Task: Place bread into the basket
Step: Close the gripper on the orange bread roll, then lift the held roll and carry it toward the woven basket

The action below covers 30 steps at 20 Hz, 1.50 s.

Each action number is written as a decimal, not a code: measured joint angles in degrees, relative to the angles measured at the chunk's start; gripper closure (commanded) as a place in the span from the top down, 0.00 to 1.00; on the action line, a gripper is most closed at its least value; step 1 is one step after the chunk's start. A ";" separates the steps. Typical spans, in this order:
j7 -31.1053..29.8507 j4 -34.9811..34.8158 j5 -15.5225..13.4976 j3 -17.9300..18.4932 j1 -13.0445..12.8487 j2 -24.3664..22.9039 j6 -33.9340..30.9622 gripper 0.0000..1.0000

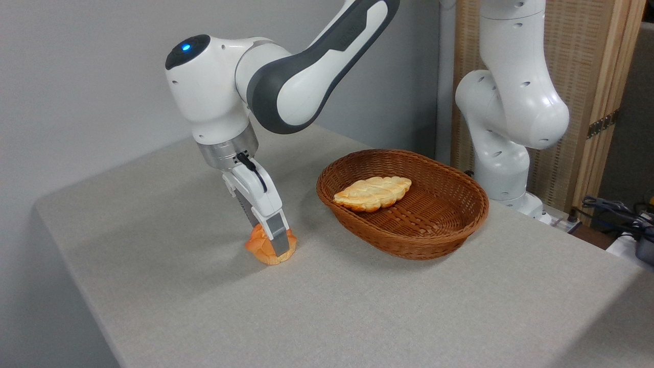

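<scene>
Step in hand: we judge this to be the grasp. The gripper [270, 244] is down at the bread [265, 250], with the lift not yet begun.

Bread: a small orange bun that we see resting on the grey table [357, 306], left of the basket [409, 240] and clearly apart from it.

Jaws: the near finger [277, 236] lies flat across the front of the bun and the other finger is hidden behind it. We read them as set on either side of the bun, but from this angle we cannot tell whether they already pinch it or stand slightly spread.

Basket: oval brown wicker, sitting on the table to the right of the bun. A pale braided loaf [373, 192] already lies inside it, toward the left half of the floor.

Next move: as we see it, a firm hold has to come first. Then a lift high enough to clear the near rim, a carry to the right, and a release over the bare right part of the basket floor.

Care: the bun looks soft and lumpy, so we would expect a hard squeeze to dent it, or a light one to let it slip.
</scene>
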 measured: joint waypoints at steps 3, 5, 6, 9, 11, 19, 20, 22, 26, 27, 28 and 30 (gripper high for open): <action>0.08 0.04 0.00 0.00 -0.02 0.00 0.00 0.67; 0.19 0.06 0.00 0.00 -0.04 -0.01 0.00 0.54; 0.21 0.07 0.00 0.00 -0.04 -0.01 0.00 0.54; 0.24 0.16 0.00 0.00 -0.05 -0.01 0.00 0.54; 0.65 0.19 0.00 0.00 -0.05 -0.02 0.00 0.54; 0.95 0.19 0.00 0.03 -0.05 -0.12 0.00 0.54; 0.95 0.20 0.00 0.08 -0.04 -0.16 0.00 0.54; 0.95 0.20 0.00 0.12 -0.03 -0.23 0.00 0.54; 0.95 0.20 0.00 0.14 -0.02 -0.32 -0.16 0.54; 0.96 0.20 0.00 0.16 -0.02 -0.39 -0.16 0.54; 0.96 0.20 0.00 0.18 -0.01 -0.46 -0.17 0.54; 0.97 0.36 0.00 0.28 0.01 -1.10 -0.18 0.54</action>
